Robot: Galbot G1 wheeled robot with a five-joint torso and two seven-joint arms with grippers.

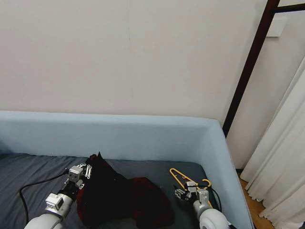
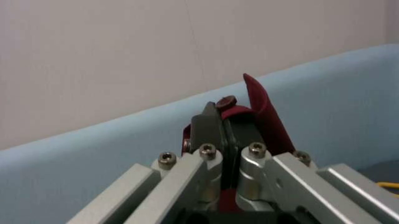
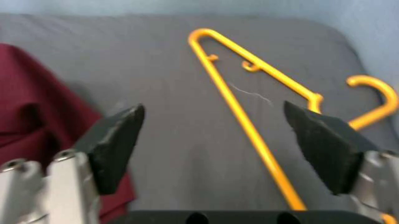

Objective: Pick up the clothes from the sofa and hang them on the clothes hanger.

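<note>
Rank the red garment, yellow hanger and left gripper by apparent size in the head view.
1. red garment, clearly largest.
2. yellow hanger, long but thin.
3. left gripper, close to the hanger; that order is unsure.

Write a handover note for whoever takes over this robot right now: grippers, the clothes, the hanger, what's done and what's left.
Left gripper: shut on an edge of the dark red garment, holding that part raised. The rest of it lies heaped on the sofa seat.
Right gripper: open and holding nothing, low over the seat, with the yellow hanger lying flat just ahead of it.
Done: garment gripped.
Left: hanger not yet grasped, garment not yet on it.
</note>
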